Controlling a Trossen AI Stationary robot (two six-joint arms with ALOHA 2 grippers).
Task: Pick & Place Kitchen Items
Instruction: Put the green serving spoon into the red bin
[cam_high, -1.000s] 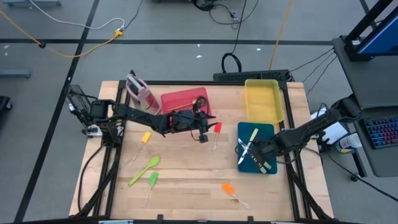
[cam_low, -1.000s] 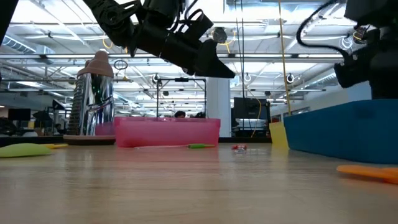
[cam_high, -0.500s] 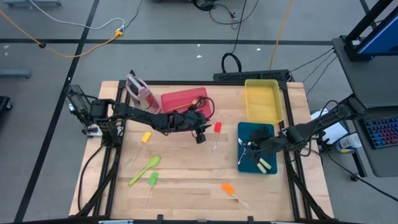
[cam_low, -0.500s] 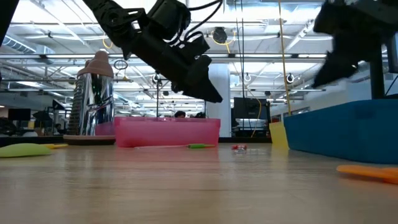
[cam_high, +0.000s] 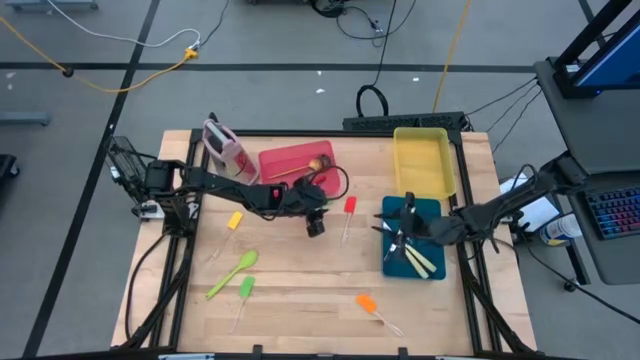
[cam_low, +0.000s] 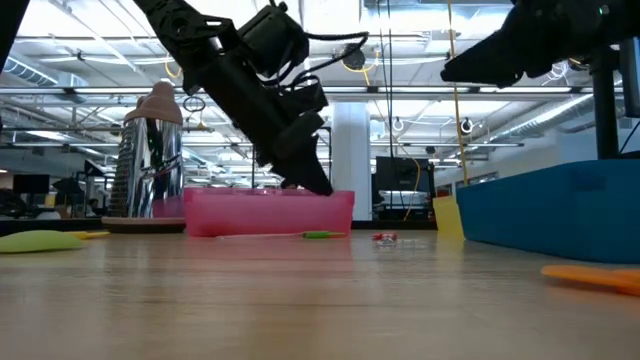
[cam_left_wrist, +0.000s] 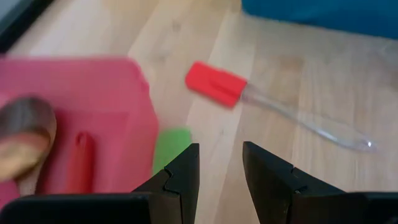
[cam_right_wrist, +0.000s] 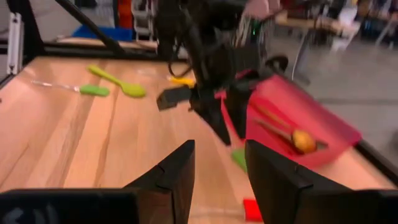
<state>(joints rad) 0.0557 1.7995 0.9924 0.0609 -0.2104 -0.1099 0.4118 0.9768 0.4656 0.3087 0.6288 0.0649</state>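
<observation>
Red tray, high view: left gripper just off its near corner, red spatula beside it. Right gripper over blue tray holding knives. Left wrist view: fingers parted, empty; wooden spoon inside tray. Right wrist view: fingers apart, empty.

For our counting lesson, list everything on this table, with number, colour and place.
Red tray: one, red, back centre.
Wooden spoon: one, brown, in the red tray.
Yellow tray: one, yellow, back right.
Blue tray: one, blue, right, holding several utensils.
Container: one, pink and grey, back left.
Spatulas: five; red centre, yellow left, green front left, green at the red tray's near edge, orange front.
Green spoon: one, front left.
Left gripper: open, beside the red tray.
Right gripper: open, over the blue tray.
</observation>
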